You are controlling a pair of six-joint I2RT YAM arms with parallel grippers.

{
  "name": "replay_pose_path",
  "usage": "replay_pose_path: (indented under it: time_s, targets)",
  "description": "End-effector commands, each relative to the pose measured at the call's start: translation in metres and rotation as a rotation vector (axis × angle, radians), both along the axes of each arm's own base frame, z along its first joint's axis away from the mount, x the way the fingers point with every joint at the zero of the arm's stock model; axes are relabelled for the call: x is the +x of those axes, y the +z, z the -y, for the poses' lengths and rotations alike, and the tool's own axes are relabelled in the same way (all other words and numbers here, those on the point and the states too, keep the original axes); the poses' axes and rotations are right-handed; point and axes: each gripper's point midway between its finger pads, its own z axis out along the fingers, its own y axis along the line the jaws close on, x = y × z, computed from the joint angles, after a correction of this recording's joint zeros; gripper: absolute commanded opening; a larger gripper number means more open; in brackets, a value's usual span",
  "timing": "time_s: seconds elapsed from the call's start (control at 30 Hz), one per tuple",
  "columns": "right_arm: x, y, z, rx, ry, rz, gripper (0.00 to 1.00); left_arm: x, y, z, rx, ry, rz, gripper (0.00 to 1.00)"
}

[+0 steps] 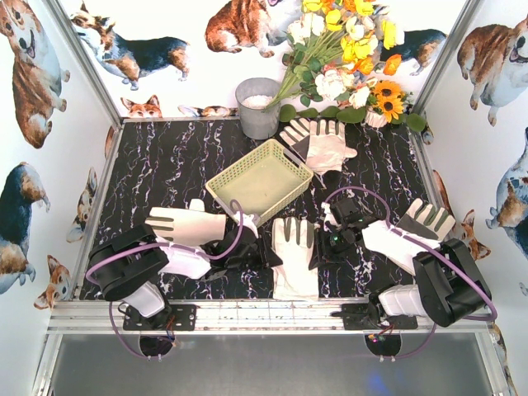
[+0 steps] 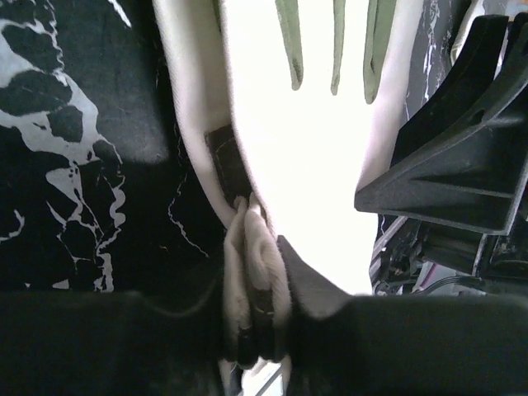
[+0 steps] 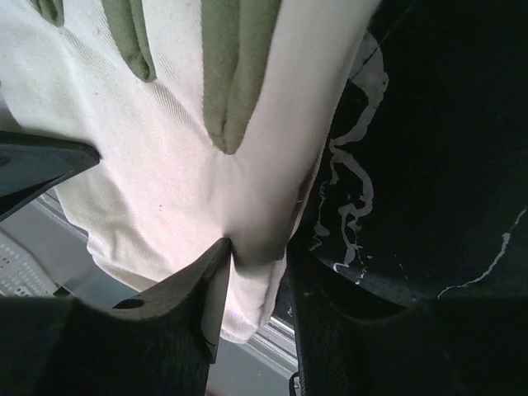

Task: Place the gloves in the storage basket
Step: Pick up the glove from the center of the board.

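gloves: five counted in the top view. the centre glove (image 1: 295,260) lies flat at the near edge of the table (image 1: 165,165), fingers pointing away. the left glove (image 1: 188,224) lies just beyond the left arm. the right glove (image 1: 427,219), grey-fingered, lies just beyond the right arm. the back gloves (image 1: 318,144), two overlapping, lie just beside the far right corner of the storage basket (image 1: 260,180).

basket: one, set diagonally mid-table, near the centre glove but apart from it.

pincers: two. the left pincer (image 1: 271,247) is clenched on the centre glove's left edge. the right pincer (image 1: 320,241) is opening around its right edge.

surroundings: one grey bucket (image 1: 257,107) behind the basket, one bunch of flowers (image 1: 346,49) at the far right corner, and purple cables (image 1: 235,235) looping over both arms. the arms cover parts of the table near the left and right gloves.

only the left wrist view shows fabric bunched into a fold between that pincer's fingers (image 2: 124,346). only the right wrist view shows the glove's edge loose between its parted fingers (image 3: 190,305), with grey-green patches above. the top view is too coarse to show either.
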Motion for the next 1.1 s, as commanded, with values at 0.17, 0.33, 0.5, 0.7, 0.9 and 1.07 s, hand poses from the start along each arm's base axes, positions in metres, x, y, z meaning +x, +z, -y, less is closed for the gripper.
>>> replay_pose_path:
  time_s: [0.17, 0.33, 0.5, 0.7, 0.9, 1.07]
  targets:
    - [0.021, 0.024, 0.003, -0.017, -0.025, 0.133, 0.54, -0.006, 0.015, 0.011, 0.036, -0.052, 0.041, 0.0]
    - [0.032, 0.063, 0.013, -0.05, -0.077, 0.236, 0.76, -0.011, 0.026, 0.013, 0.116, -0.093, 0.074, 0.0]
    - [0.04, 0.106, 0.021, -0.048, -0.134, 0.357, 0.88, -0.01, 0.049, 0.009, 0.118, -0.08, 0.109, 0.0]
    - [0.038, 0.145, 0.011, 0.073, -0.149, 0.443, 0.95, -0.008, 0.075, -0.003, 0.124, -0.041, 0.13, 0.0]
    - [0.035, 0.168, -0.016, 0.266, -0.129, 0.427, 0.96, -0.007, 0.11, -0.014, 0.058, 0.02, 0.155, 0.0]
    - [0.04, 0.19, -0.025, 0.358, -0.166, 0.423, 0.96, -0.002, 0.15, -0.024, -0.014, 0.074, 0.203, 0.0]
